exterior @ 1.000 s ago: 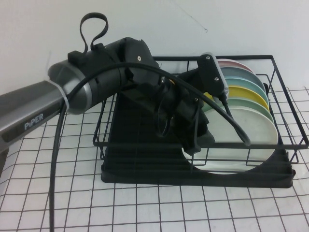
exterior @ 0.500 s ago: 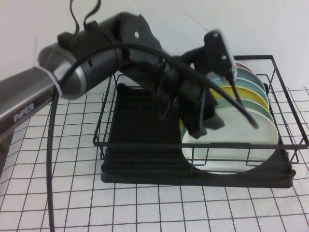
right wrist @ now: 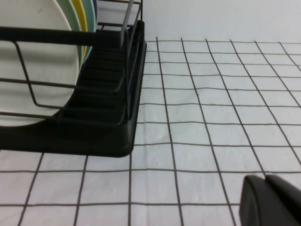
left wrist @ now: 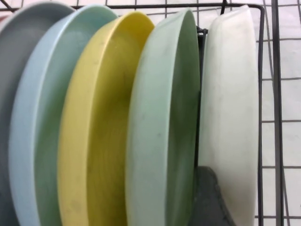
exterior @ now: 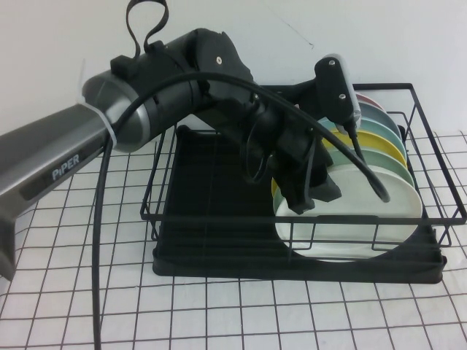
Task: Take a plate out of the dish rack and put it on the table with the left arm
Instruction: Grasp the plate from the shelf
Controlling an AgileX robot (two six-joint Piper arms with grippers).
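Still upright, the white plate (exterior: 365, 208) is standing at the near end of a row of 5 or more plates in the right half of the dish rack (exterior: 219, 240), in the centre-right of the high view, with the mint green plate (left wrist: 162, 127) just behind it and the yellow plate (left wrist: 96, 127) behind that. The left gripper (exterior: 310, 197) is hanging at the plate's left edge, its jaws apart; in the left wrist view 1 dark finger (left wrist: 207, 200) is sitting between the white and green plates. Over the last second the arm has been lifting and tilting downward, so it seems to be straddling the rim, not yet clamping. The right gripper (right wrist: 270, 200) is resting low over the table (right wrist: 211, 117) beside the rack; it is shut and empty.
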